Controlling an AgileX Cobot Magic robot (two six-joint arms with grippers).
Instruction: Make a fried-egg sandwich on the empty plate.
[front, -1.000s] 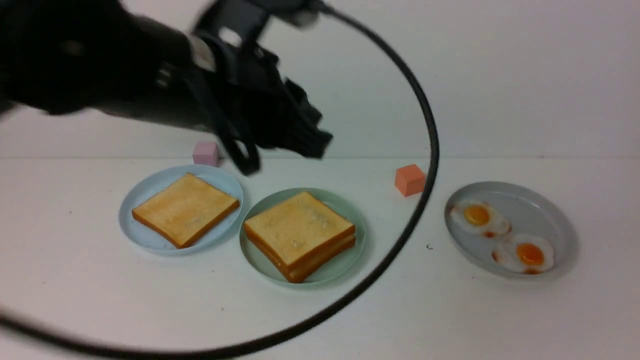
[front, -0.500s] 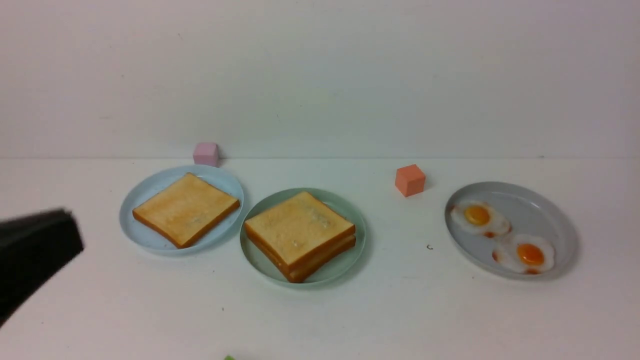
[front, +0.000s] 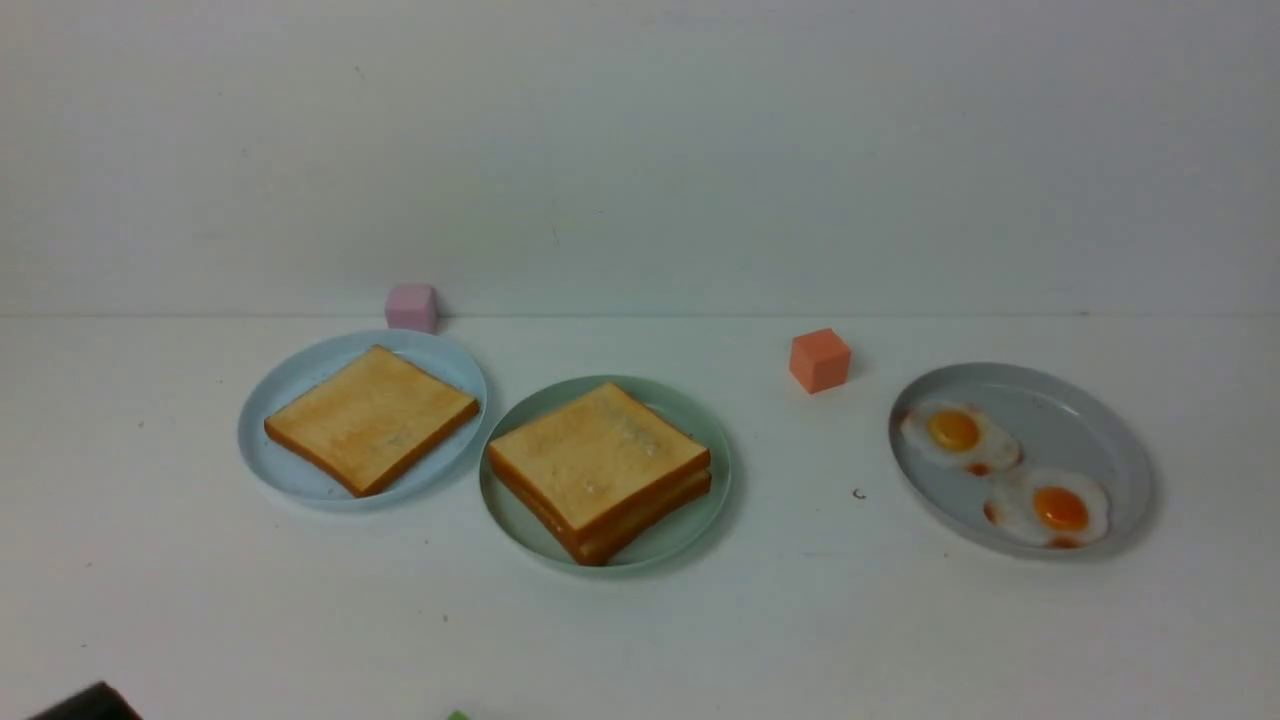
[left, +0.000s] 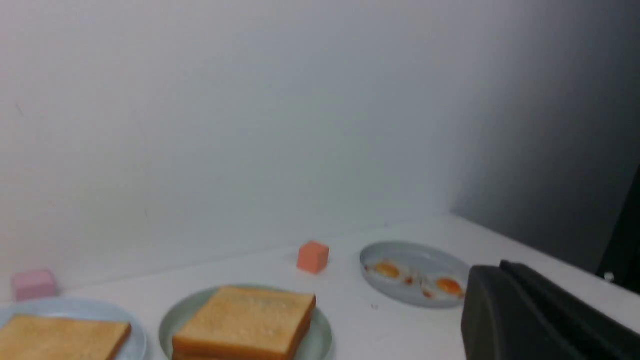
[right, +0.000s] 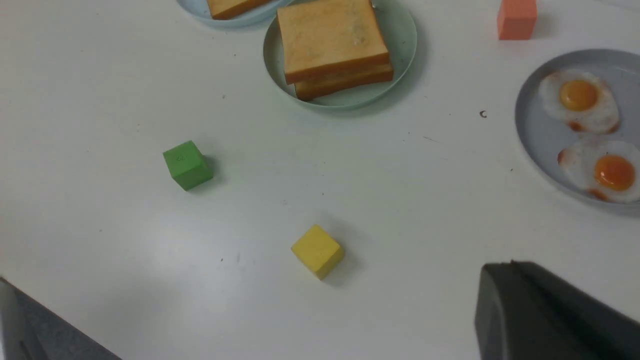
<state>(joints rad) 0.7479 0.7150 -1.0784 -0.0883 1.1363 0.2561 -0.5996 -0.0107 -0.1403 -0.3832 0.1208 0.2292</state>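
Note:
The mint-green plate (front: 672, 540) sits mid-table with two toast slices (front: 597, 465) stacked squarely on it; what lies between them is hidden. In the left wrist view the same stack (left: 245, 322) is seen from the side. My left gripper (left: 500, 267) is shut and empty, held back at the near left, well clear of the plates. Only a dark corner of that arm (front: 80, 705) shows in the front view. My right gripper (right: 507, 265) is also shut and empty, over bare table near the front right.
A grey plate (front: 1080, 420) at the right holds two fried eggs (front: 958, 432) (front: 1055, 508). A pale blue plate (front: 290, 390) at the left carries one toast slice (front: 370, 418). Pink cube (front: 412, 306) and orange cube (front: 819, 360) stand behind; green cube (right: 187, 165) and yellow cube (right: 317, 251) lie nearer.
My left arm has pulled back from above the plates to the near left, almost out of the front view. Both grippers have closed the last bit. The toast stack has not moved.

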